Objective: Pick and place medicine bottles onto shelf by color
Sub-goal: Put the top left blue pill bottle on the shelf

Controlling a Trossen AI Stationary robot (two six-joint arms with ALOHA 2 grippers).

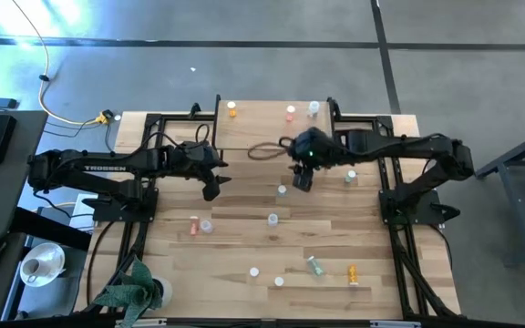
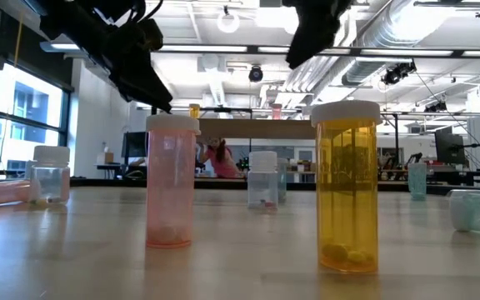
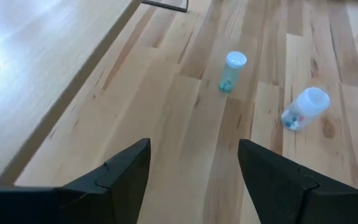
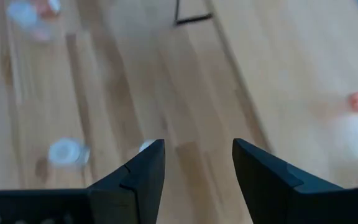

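A wooden table (image 1: 244, 228) is shown. Both the right gripper (image 1: 303, 179) and left gripper (image 1: 211, 189) are held spread and empty. Three bottles are placed on the shelf (image 1: 262, 123); roughly nine bottles (image 1: 272, 219) remain scattered.

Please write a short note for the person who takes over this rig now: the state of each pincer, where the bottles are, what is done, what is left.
Left pincer: open, empty, above the wooden tabletop beside the shelf.
Right pincer: open, empty, above the table just in front of the shelf.
Small raised light-wood shelf: it carries an orange white-capped bottle, a pink one and a clear one.
Left: about ten bottles on the table, among them a lying green bottle and an orange bottle near the front edge.
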